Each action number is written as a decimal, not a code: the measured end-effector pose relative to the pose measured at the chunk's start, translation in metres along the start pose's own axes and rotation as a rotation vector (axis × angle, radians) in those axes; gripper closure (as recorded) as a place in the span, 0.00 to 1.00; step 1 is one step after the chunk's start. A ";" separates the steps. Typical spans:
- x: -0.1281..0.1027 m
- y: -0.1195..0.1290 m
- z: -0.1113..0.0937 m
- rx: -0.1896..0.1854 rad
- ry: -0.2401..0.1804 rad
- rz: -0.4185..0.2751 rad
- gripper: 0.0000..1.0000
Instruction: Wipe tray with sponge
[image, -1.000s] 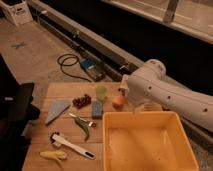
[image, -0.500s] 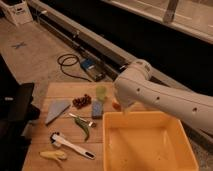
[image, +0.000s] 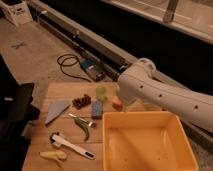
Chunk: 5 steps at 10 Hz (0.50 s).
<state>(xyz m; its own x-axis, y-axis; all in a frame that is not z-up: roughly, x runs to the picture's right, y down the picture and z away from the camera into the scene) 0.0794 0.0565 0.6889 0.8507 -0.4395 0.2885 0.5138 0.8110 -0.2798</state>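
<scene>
The yellow tray (image: 145, 116) fills the right front of the wooden table (image: 60, 90), and its inside looks bare. The blue-grey sponge (image: 97, 108) lies flat on the wood just left of the tray's far-left corner. My white arm (image: 150, 90) reaches in from the right, with its bulky elbow above the tray's far-left corner. The gripper is hidden behind that arm segment, somewhere near the tray's back-left corner. Nothing can be seen held, and the sponge lies untouched.
A pale green cup (image: 101, 92), a dark red cluster (image: 81, 101) and a grey wedge (image: 56, 111) stand behind and left of the sponge. An orange fruit (image: 117, 104) sits under the arm. A green pepper (image: 82, 127), a white-handled tool (image: 70, 145) and a yellow piece (image: 52, 155) lie nearer the front.
The arm has shifted only a little and still hangs over the table near the tray's far-left corner. The objects on the table have not moved.
</scene>
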 end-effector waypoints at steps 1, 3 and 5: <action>0.002 -0.017 0.008 0.005 -0.008 -0.081 0.35; -0.004 -0.048 0.021 0.017 -0.031 -0.197 0.35; -0.015 -0.069 0.034 0.031 -0.072 -0.283 0.35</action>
<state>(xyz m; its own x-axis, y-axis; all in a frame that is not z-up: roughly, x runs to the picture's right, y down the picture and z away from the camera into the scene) 0.0273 0.0199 0.7348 0.6633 -0.6223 0.4157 0.7251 0.6718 -0.1513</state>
